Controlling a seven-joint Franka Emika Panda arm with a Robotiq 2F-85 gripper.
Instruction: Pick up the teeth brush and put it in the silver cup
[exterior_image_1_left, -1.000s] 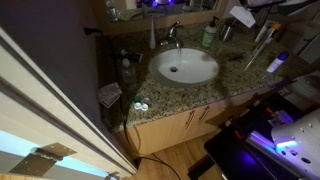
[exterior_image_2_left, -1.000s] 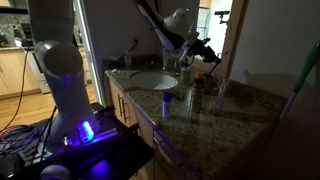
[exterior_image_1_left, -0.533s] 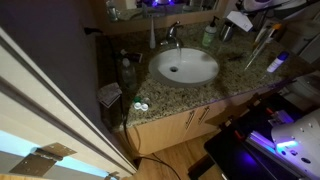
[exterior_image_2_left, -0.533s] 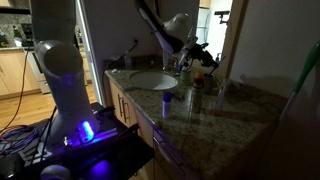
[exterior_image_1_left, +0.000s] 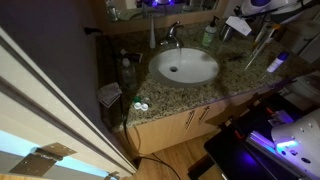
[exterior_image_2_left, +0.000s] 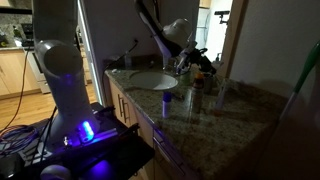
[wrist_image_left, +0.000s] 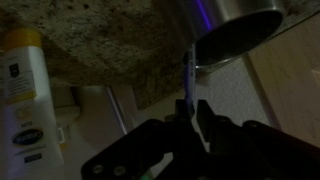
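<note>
**Toothbrush being let go, tip at the cup rim**

Arm (exterior_image_2_left: 150, 20) reaches from the base across the sink (exterior_image_1_left: 185, 67) to the back corner of the counter (wrist_image_left: 110, 45). The wrist is bent downward.

In the wrist view the gripper's fingers are opening around the toothbrush (wrist_image_left: 187, 80). The brush stands straight out between them, a thin blue-and-white shaft.

The silver cup (wrist_image_left: 235, 28) sits at the upper right of that view, on the granite, with its dark mouth turned toward the camera. The brush's far end lines up with the near edge of the rim. Whether it is over the opening or just short of it can't be told (dim frame, no depth cue).

Nearby items:
- A white bottle with a yellow cap (wrist_image_left: 22, 80) stands at the left of the wrist view, well apart from the cup.
- The faucet (exterior_image_1_left: 172, 35) is behind the sink, and the green bottle (exterior_image_1_left: 209, 35) is just beside the faucet.
- A small white case (exterior_image_1_left: 140, 106) lies at the counter's front edge, far from the action.
- Nothing sits between the brush and the cup.

Compared with a second ago, the wrist and gripper sit slightly lower in an exterior view. The sink, bottles and case haven't moved.
</note>
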